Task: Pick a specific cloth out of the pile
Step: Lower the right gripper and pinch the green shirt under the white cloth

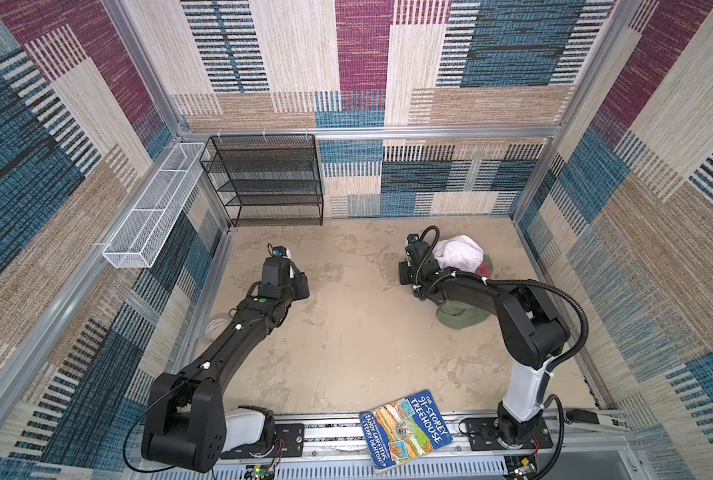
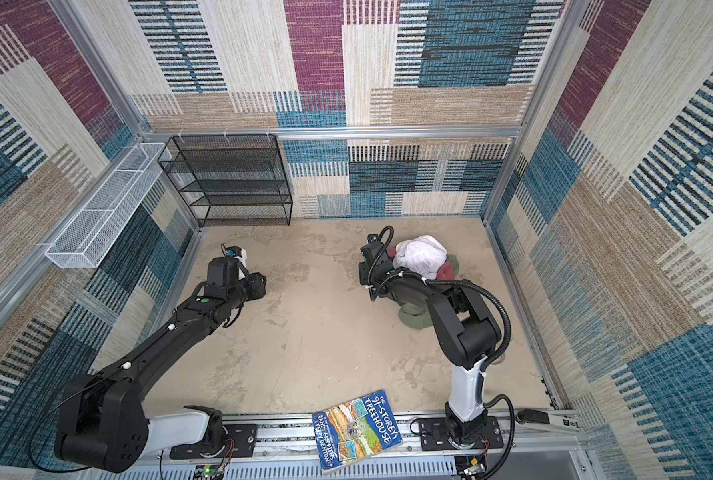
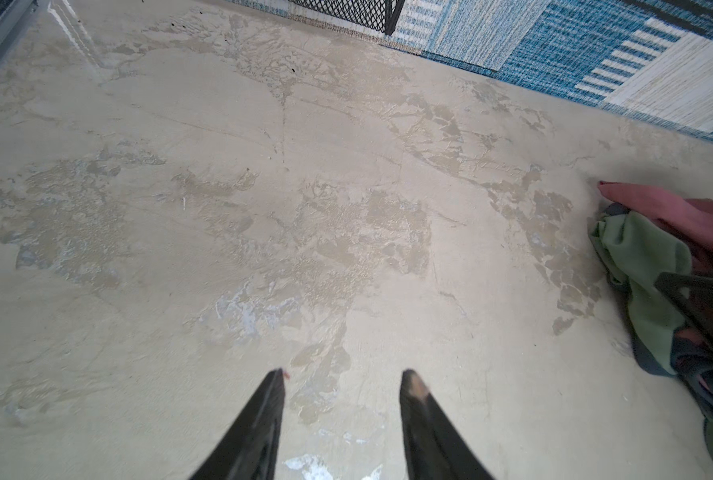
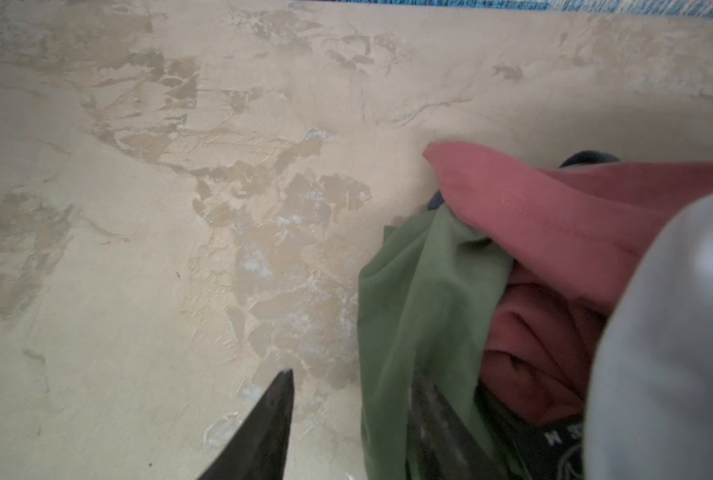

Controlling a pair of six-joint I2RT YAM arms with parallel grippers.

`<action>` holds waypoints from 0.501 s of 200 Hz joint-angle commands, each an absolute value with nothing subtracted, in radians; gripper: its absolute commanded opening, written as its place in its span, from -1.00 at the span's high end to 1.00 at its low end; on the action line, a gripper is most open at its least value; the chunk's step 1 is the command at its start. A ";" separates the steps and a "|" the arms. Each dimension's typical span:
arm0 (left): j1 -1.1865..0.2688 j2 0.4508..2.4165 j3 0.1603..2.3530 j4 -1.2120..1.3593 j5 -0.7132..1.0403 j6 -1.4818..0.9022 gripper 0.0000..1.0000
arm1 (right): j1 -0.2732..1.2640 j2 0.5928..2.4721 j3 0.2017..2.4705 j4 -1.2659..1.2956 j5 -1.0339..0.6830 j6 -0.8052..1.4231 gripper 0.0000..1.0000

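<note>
**Right gripper at the green cloth, left one over bare desk**

We find the pile [image 1: 460, 257] towards the far right corner of the desk [image 1: 346, 332]. The white garment [image 2: 423, 253] is on top and the dusty-red garment [image 4: 554, 208] under it. The cloth [image 4: 421, 291], olive-green, lies at the bottom and spills out towards the near edge below the right arm in both top views.

The right gripper [image 4: 352, 374] sits low at the pile's left side. Its jaws are spread, with one finger against a fold of the cloth and a strip of bare desk showing between the two fingers. It is not pinching anything.

The left gripper [image 3: 344, 374] hangs over bare desk in the far left part, well apart from the pile. Its fingers are spread and hold nothing.
</note>
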State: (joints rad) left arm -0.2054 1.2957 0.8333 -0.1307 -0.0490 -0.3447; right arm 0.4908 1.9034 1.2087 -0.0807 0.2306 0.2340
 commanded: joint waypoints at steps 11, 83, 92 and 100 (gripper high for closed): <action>-0.206 1.292 0.842 -0.127 -0.053 -0.341 0.03 | 0.492 1.954 1.254 -0.121 0.275 0.257 0.07; -0.206 1.285 0.823 -0.119 -0.066 -0.341 0.04 | 0.492 2.032 1.303 -0.138 0.357 0.255 0.28; -0.206 1.288 0.830 -0.119 -0.065 -0.338 0.04 | 0.491 2.037 1.309 -0.141 0.370 0.254 0.35; -0.206 1.289 0.834 -0.120 -0.064 -0.336 0.05 | 0.491 2.042 1.314 -0.146 0.382 0.254 0.46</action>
State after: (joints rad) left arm -0.2058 1.2877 0.8219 -0.1333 -0.0513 -0.3439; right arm 0.4908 2.0285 1.2957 -0.1375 0.3218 0.2447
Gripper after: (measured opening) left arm 0.479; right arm 0.337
